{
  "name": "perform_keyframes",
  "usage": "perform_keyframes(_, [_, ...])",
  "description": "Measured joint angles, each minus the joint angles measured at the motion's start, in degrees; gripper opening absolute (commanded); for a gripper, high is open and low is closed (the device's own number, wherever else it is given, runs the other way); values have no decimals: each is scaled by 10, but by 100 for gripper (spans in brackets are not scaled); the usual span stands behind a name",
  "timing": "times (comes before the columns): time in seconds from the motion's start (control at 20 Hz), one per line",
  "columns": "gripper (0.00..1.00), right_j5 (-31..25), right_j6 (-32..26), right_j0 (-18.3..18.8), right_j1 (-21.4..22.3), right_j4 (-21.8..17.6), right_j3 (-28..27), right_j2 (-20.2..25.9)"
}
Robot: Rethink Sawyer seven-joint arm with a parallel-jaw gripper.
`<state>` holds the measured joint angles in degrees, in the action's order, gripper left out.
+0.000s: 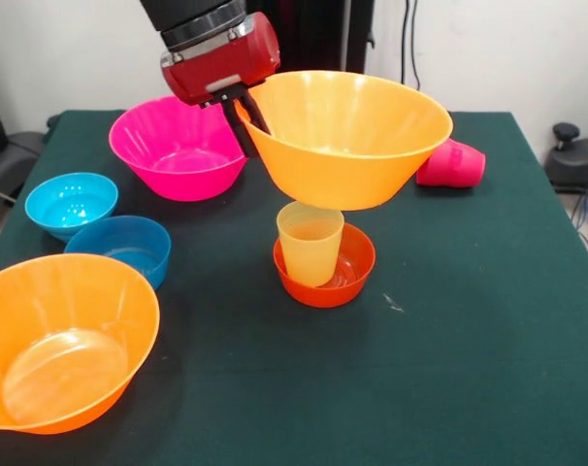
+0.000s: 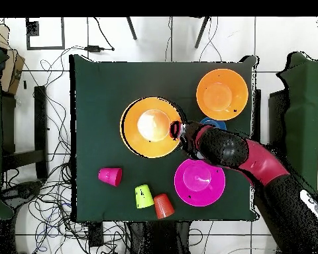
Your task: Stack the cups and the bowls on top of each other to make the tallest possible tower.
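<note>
From the front, the gripper (image 1: 247, 112) pinches the rim of a big orange bowl (image 1: 344, 136), holding it in the air just over the yellow cup (image 1: 310, 243) standing in the red-orange bowl (image 1: 325, 267). From overhead, that lifted bowl (image 2: 150, 127) hides both; the gripper (image 2: 178, 129) sits at its edge.

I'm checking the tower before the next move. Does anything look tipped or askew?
Yes. The red-pink cup lies on its side near the table's far edge. The large orange bowl, gripped by its rim by the gripper, hangs tilted above the yellow cup standing in the red-orange bowl.
</note>
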<state>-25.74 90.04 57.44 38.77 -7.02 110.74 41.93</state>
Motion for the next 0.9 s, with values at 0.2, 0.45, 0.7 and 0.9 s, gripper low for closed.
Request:
perform_keyframes(0.2, [0,0,0,12,0,5,10,6])
perform_keyframes(0.45, [0,0,0,27,0,5,14,10])
perform_keyframes(0.7, [0,0,0,40,0,5,14,11])
perform_keyframes(0.9, [0,0,0,47,-2,5,14,11])
